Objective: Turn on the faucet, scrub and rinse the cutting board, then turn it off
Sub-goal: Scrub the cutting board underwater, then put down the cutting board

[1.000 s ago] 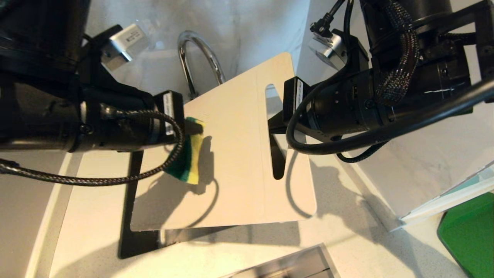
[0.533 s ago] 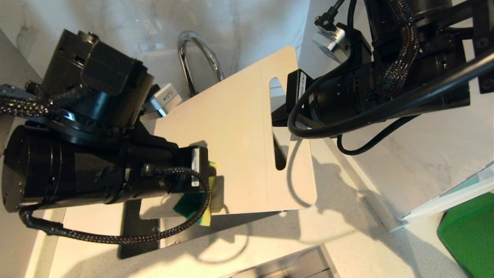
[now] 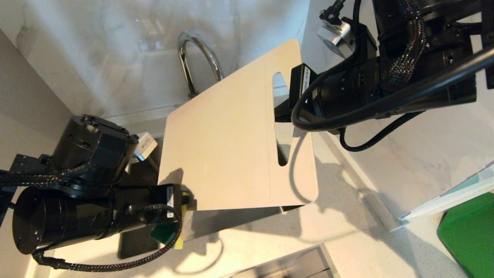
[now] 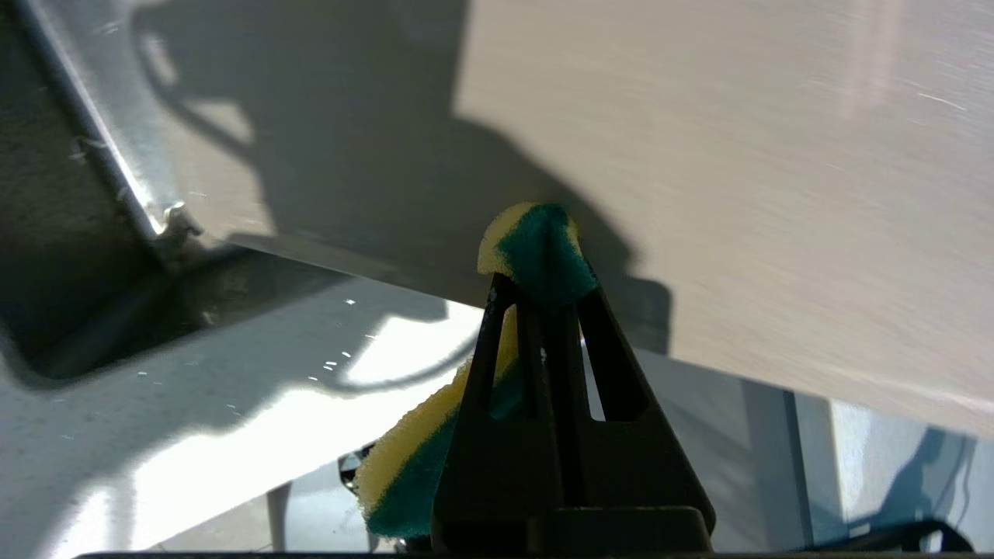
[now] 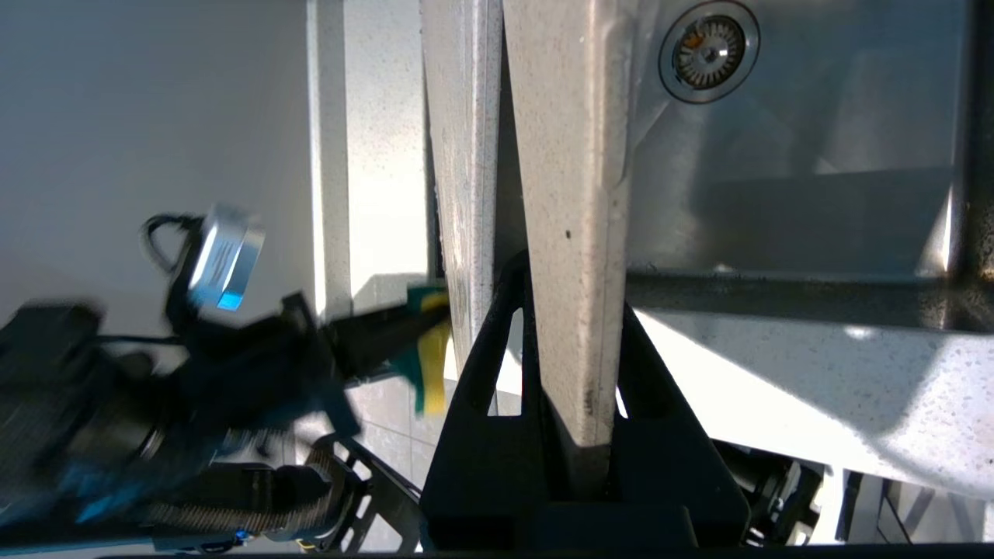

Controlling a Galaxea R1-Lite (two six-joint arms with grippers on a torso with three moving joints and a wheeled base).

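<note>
The pale beige cutting board [image 3: 231, 146] hangs tilted over the sink in front of the chrome gooseneck faucet [image 3: 200, 58]. My right gripper [image 3: 283, 114] is shut on the strip beside its handle slot; in the right wrist view both fingers [image 5: 497, 341] clamp the board [image 5: 575, 155]. My left gripper [image 3: 185, 200] is shut on a yellow and green sponge [image 3: 168, 233] at the board's near left corner. In the left wrist view the sponge [image 4: 536, 248] sticks out past the fingertips of that gripper [image 4: 536, 291], right at the edge of the board [image 4: 738, 155]. The faucet's lever is hidden.
The steel sink [image 5: 815, 194] with its drain [image 5: 708, 48] lies under the board. The speckled countertop [image 3: 347, 239] runs along the front and right. A dark green mat [image 3: 469, 235] lies at the far right. A white marble wall [image 3: 115, 46] stands behind the faucet.
My left gripper has dragged the sponge down the board's face from its upper left to the near left corner. The right gripper has lifted the board's far end a little.
</note>
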